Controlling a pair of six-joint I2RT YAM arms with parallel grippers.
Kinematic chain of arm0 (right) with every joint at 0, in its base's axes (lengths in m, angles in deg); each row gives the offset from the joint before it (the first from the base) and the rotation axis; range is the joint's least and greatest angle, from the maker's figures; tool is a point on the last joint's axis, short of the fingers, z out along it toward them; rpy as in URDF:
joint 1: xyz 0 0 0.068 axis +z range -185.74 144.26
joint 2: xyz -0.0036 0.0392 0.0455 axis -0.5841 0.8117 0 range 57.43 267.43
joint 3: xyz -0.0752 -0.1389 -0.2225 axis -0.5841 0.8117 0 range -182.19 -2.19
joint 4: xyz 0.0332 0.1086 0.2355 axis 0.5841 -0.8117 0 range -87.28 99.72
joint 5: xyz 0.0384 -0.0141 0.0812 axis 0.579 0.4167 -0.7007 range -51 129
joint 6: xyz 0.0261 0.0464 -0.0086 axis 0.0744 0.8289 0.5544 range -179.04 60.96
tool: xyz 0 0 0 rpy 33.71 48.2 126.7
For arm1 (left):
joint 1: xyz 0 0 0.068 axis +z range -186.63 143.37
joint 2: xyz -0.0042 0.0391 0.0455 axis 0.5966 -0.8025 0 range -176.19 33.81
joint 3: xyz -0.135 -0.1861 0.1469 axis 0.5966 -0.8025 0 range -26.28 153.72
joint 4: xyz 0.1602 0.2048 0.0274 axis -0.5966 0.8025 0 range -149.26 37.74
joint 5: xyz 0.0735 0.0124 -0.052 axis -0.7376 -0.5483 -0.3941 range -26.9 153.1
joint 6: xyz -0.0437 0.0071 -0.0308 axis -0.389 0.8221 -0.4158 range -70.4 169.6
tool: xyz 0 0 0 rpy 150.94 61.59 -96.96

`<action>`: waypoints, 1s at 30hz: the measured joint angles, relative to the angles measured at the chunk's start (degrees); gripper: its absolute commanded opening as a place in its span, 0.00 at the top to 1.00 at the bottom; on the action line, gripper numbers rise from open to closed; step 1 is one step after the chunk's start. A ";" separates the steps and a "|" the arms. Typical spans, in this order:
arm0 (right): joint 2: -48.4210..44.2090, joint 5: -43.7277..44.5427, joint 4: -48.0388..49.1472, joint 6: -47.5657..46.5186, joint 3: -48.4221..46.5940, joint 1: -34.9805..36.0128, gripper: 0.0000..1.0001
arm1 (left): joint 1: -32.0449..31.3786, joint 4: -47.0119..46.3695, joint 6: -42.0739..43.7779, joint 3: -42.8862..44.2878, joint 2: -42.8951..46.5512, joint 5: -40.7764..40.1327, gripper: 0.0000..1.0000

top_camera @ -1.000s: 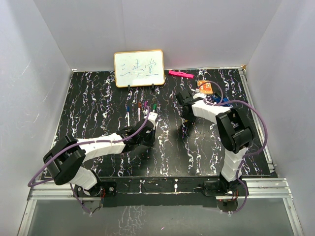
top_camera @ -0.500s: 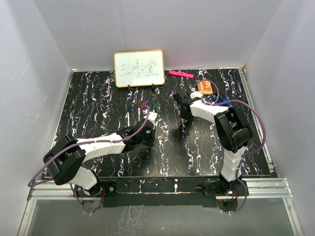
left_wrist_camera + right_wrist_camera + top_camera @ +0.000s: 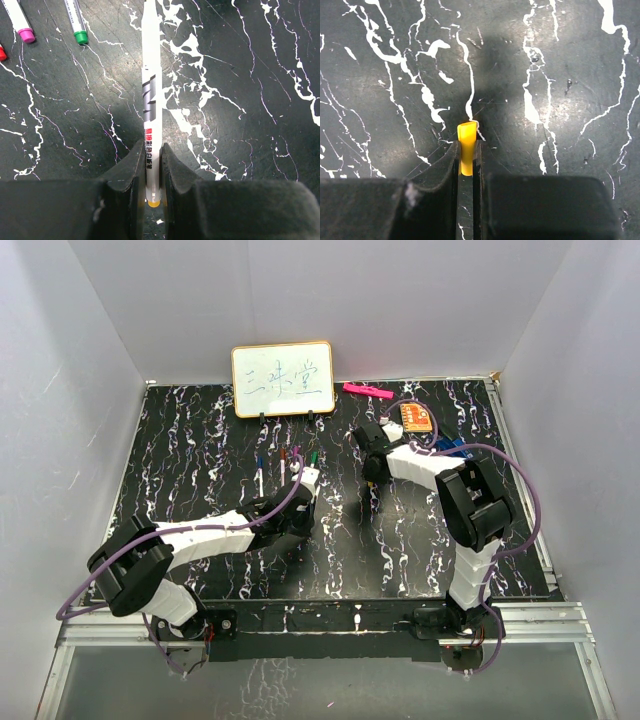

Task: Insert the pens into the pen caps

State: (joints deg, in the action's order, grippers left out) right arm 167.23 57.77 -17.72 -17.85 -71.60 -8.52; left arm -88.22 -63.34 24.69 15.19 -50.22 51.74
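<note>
Counting five pens (image 3: 151, 100), one yellow cap (image 3: 466, 150)

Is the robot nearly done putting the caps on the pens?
Not nearly. Done: both pick-ups. In hand: the left hand grips a white pen, the right hand pinches a yellow cap, but they're apart, not joined. Left: pushing those together, then the pink-ended pen and green-ended pen lying nearby; I can't tell if those are capped.

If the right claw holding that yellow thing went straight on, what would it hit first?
Likely just the tabletop: nothing else shows ahead of the right gripper and its yellow cap, though depth is hard to judge.
</note>
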 measured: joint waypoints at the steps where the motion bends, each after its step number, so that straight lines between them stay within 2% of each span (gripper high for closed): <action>1: -0.15 -0.39 0.44 -0.61 0.11 0.00 1.00 | 0.00 0.00 0.00 0.00 0.00 -0.04 1.00; 12: -1.60 -5.88 3.98 -3.89 0.74 0.02 1.00 | 0.00 0.04 -0.26 0.02 -0.02 -0.07 1.00; 19: -5.05 -11.17 5.77 -5.18 4.59 0.44 1.00 | 0.00 -0.44 -0.42 0.00 -0.02 0.24 1.00; 24: -12.81 -13.40 7.26 -6.47 9.68 0.90 1.00 | 0.00 -4.44 -0.39 -1.01 0.55 1.99 1.00; 30: -25.40 -16.22 17.66 -6.95 14.62 0.90 1.00 | 0.07 -10.73 -0.09 -3.80 4.79 6.43 1.00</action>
State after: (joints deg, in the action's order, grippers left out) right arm 141.83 41.55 -0.06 -24.80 -56.98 -7.62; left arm -88.16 -74.07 24.60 11.39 -45.43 58.17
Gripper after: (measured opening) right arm 0.065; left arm 0.109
